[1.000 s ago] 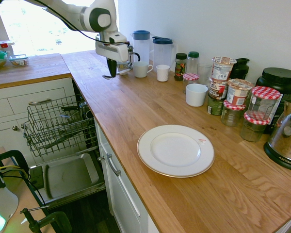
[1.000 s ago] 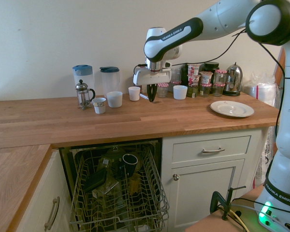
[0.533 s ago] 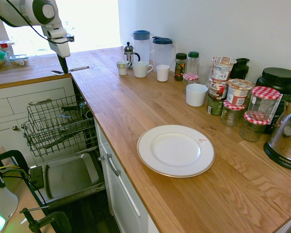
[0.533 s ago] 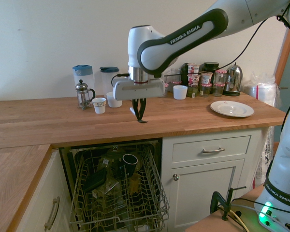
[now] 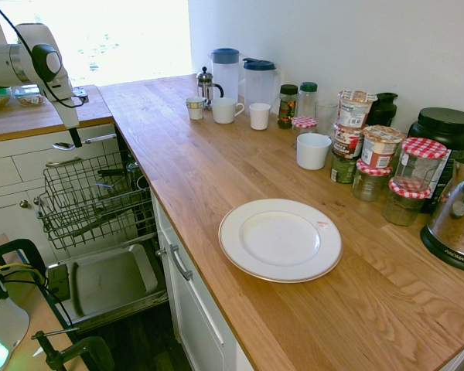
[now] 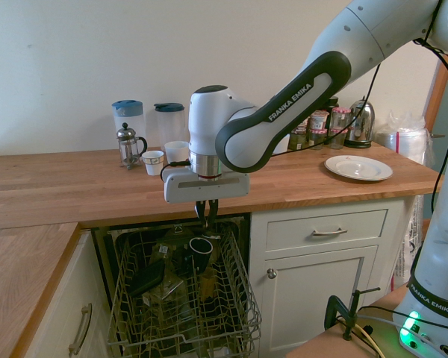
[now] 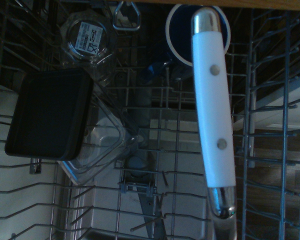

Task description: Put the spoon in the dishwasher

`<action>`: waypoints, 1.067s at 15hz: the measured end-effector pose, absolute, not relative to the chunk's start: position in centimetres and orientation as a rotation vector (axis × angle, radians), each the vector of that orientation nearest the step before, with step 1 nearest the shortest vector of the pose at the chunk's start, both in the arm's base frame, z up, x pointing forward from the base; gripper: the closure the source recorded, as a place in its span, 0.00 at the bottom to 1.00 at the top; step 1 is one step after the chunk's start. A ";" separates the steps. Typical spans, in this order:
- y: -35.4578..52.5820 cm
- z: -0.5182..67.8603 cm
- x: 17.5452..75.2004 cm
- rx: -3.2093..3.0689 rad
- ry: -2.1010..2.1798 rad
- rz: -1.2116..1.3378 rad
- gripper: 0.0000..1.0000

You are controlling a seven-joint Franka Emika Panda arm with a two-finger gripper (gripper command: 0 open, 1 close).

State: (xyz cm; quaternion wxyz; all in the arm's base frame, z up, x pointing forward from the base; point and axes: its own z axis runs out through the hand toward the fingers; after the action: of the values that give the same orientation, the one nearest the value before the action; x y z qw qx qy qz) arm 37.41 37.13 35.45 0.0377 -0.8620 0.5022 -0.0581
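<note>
Moved since the earlier frame: gripper [image 6: 207,224] and spoon [image 7: 213,110], both carried from above the counter [image 6: 127,195] to above the open dishwasher [image 5: 99,202]. Spoon: white-handled, held crosswise in the narrowly closed fingers, not yet released. Step in hand, as judged: placement in the rack. Next move: to be lowered into a free gap beside the dark mug [image 7: 176,37], then let go.

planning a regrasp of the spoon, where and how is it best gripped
Probably by the white handle, near its middle, jaws closing across its long sides from above: it looks long, slim and straight-sided, and lies roughly level over the dish rack.
</note>
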 end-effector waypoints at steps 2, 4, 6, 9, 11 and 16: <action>38.2 35.2 36.2 -2.627 1.572 -0.224 1.00; 39.6 34.2 33.8 -2.611 1.594 -0.255 1.00; 40.2 32.4 31.7 -2.606 1.618 -0.272 1.00; 39.3 28.4 30.5 -2.612 1.642 -0.248 1.00; 38.4 25.4 30.6 -2.616 1.659 -0.226 1.00; 36.0 18.1 32.2 -2.614 1.698 -0.146 1.00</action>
State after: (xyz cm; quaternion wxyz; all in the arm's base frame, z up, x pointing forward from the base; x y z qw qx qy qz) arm 32.16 35.99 18.11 0.0104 -0.8377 0.5441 -0.0468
